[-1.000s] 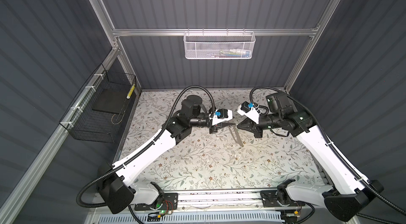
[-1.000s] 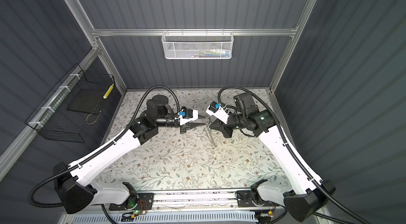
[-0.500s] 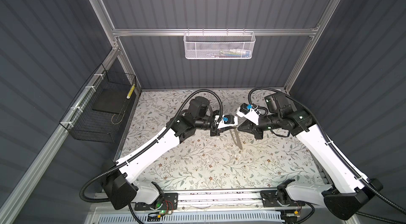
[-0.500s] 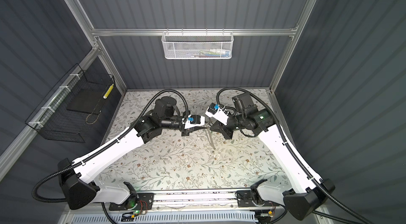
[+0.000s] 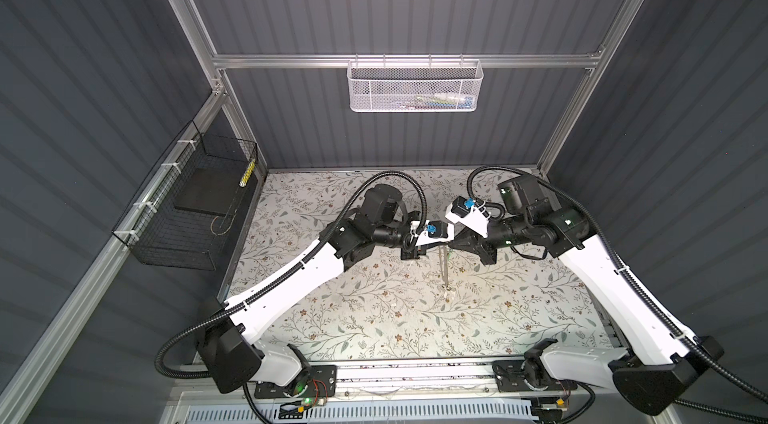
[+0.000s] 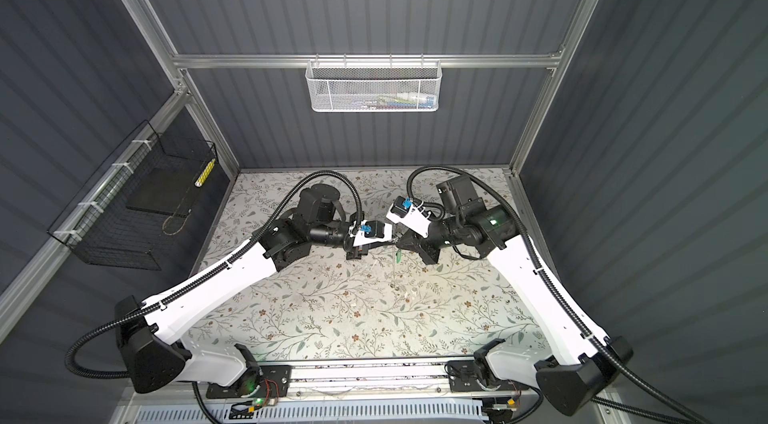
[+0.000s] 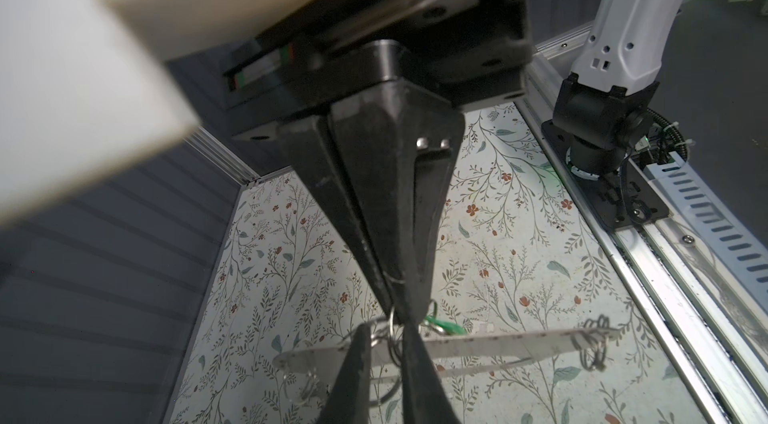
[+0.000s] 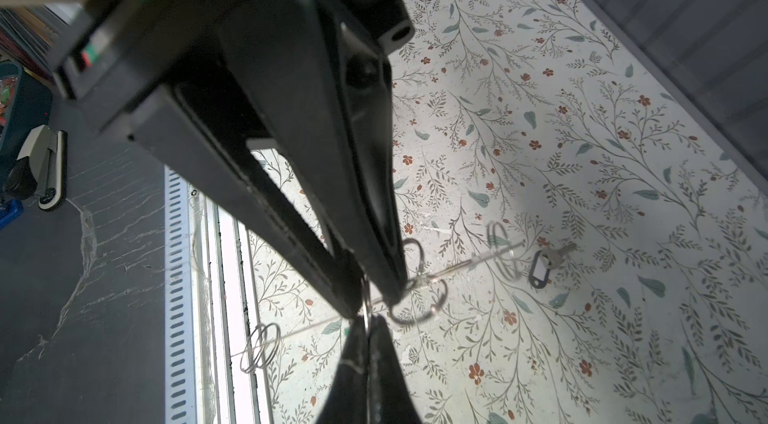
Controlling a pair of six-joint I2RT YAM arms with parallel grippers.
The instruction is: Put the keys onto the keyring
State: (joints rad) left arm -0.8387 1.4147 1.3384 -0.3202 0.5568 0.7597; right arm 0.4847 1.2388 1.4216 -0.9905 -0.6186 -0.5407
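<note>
top views first: thin ring, right gripper's pinch

top views: left gripper (image 5: pixel 449 239) and right gripper (image 6: pixel 398 241) meet above the clear strip (image 5: pixel 444 272). left wrist: right jaws clamp the keyring (image 7: pixel 392 320), green plastic tag (image 7: pixel 442 326) dangling above the strip; left jaws almost together, hold unclear. right wrist: smooth round wire may slip if left tugs.

Left claw (image 5: pixel 449 239) and right claw (image 5: pixel 457 244) meet above floral mat (image 5: pixel 374 318).

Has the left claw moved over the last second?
Yes. Measured against the white mesh basket on the back wall, the left claw has come down slightly, beside the right claw holding the keyring.
</note>
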